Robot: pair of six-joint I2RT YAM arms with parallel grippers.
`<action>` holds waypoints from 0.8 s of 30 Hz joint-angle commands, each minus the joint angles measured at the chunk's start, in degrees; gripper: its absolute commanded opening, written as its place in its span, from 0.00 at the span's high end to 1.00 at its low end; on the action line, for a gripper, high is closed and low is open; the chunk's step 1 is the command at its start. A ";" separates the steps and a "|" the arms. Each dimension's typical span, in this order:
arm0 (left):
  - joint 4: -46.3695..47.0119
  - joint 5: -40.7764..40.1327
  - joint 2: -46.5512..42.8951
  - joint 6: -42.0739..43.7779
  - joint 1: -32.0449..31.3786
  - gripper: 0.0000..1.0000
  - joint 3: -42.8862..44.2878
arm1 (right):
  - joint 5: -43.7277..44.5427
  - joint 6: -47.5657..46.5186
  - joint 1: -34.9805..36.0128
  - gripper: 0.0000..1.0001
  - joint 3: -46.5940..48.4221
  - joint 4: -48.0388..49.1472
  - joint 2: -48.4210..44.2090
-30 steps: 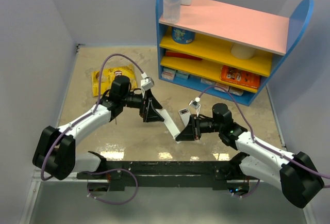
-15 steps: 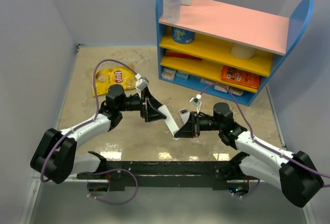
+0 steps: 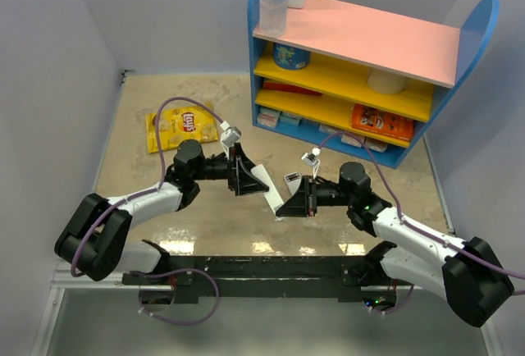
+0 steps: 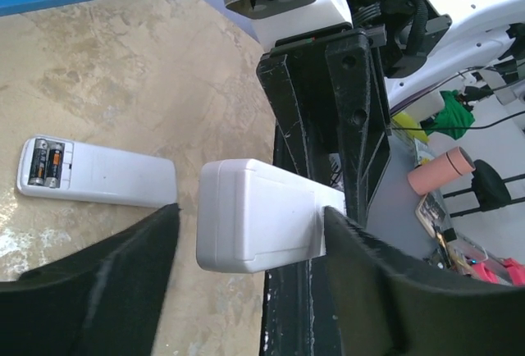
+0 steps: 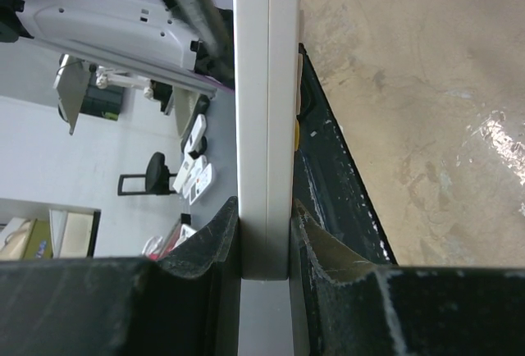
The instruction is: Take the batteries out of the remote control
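- Desk (image 3: pixel 213 216): both my arms are working above its middle. One loose white device lies on it.
- Right claw (image 5: pixel 264 225): pinching the remote control (image 3: pixel 269 193) with one finger on each broad face. It grips one end and appears to hold the bar lifted off the desk. Judged purpose: to offer the free end to my other arm.
- Left claw (image 4: pixel 250 225): spread, with a finger on either side of the remote's free end and a gap showing on at least one side. Judged purpose: placed to take that end so the cover can be worked.
- Remote control, free end: a cover panel outline shows on the upturned face, and the panel is in place. The batteries are not visible and are judged to be inside. Unloading has not begun.
- Second white device (image 4: pixel 107 177): lying flat on the desk just beyond, with its slot open.
- Two orange-and-dark cells (image 4: pixel 43 163): seated in that slot. Risk: mistaking these for my target.
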 commanded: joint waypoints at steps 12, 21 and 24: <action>-1.79 -2.99 2.31 5.52 -0.27 0.76 4.23 | -3.11 -1.87 0.13 1.00 -0.20 1.05 -2.05; -2.50 -2.72 3.45 4.91 -0.27 0.48 4.85 | -2.06 -1.87 0.22 1.00 -0.30 -0.36 -2.85; -3.37 -3.51 2.40 5.34 -0.10 0.41 4.76 | -1.44 -1.70 0.13 1.00 -0.47 -0.45 -3.11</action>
